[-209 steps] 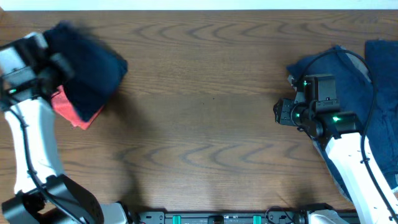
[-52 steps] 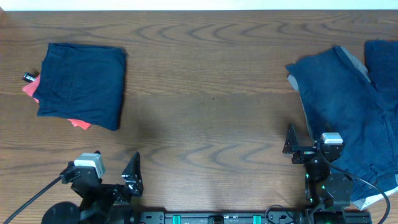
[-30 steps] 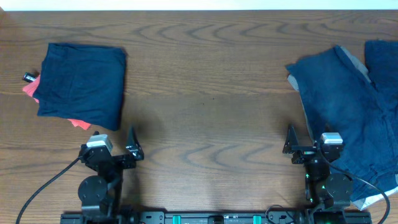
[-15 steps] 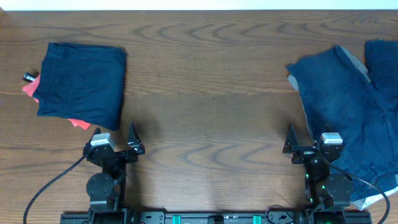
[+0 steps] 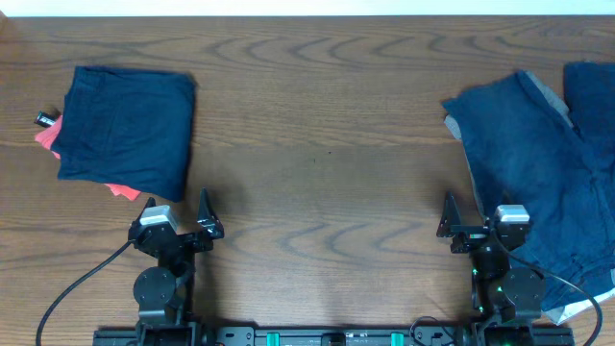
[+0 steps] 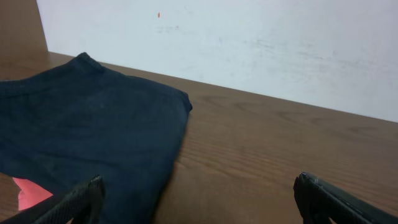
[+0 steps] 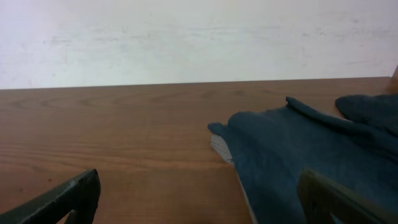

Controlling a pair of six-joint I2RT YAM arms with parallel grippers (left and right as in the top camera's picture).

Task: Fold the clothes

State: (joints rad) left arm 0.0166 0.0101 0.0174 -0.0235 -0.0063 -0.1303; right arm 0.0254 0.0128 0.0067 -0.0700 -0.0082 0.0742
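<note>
A folded navy garment [image 5: 125, 130] lies at the far left of the table on top of a red cloth [image 5: 120, 189]. In the left wrist view the folded garment [image 6: 93, 130] fills the left side. Unfolded navy clothes [image 5: 538, 163] are spread at the right, with grey lining [image 5: 553, 96] showing. My left gripper [image 5: 175, 208] rests open near the front edge, just below the folded stack, its fingers [image 6: 84, 196] empty. My right gripper [image 5: 476, 216] is open at the front right, beside the near edge of the spread clothes [image 7: 298, 149], holding nothing.
A small black item [image 5: 43, 119] pokes out at the left side of the folded stack. Another navy piece [image 5: 591, 96] lies at the far right edge. Bare wood table [image 5: 317, 144] separates the two piles. A white wall [image 7: 186, 37] stands behind the table.
The left arm has drawn back from the folded stack to the front edge and shifted slightly right. The right arm has also moved. Both grippers have opened.
</note>
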